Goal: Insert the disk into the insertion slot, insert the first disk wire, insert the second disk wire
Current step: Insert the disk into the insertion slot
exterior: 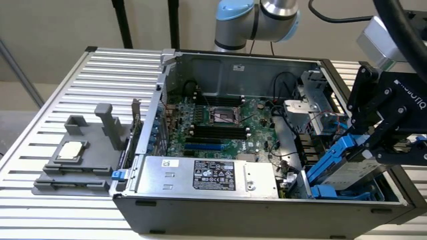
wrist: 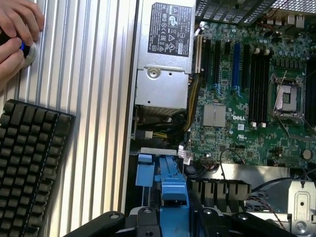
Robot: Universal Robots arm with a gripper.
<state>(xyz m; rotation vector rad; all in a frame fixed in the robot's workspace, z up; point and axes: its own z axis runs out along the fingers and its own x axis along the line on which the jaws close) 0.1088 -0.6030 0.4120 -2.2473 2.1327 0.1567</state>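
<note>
The disk (exterior: pixel 351 175), silver in a bright blue carrier, hangs tilted over the case's corner at the exterior view's right. Its lower end dips toward the insertion slot (exterior: pixel 328 191), a dark bay with blue latch tabs. My black gripper (exterior: pixel 370 155) is shut on the disk's raised end, one finger on each side. In the wrist view the blue carrier (wrist: pixel 173 190) sits between my fingers (wrist: pixel 144 217), with my gripper (wrist: pixel 174 219) above the slot's pale blue tabs (wrist: pixel 146 173). A bundle of wires (exterior: pixel 327 122) lies in the case beside the bay.
The open tower case lies on a slatted metal table (exterior: pixel 60 90). A silver power supply (exterior: pixel 207 175) borders the bay, with the motherboard (exterior: pixel 220 125) behind it. A grey fixture (exterior: pixel 73 160) stands at the exterior view's left. A keyboard (wrist: pixel 29 163) and a person's hands (wrist: pixel 15 34) are beside the case.
</note>
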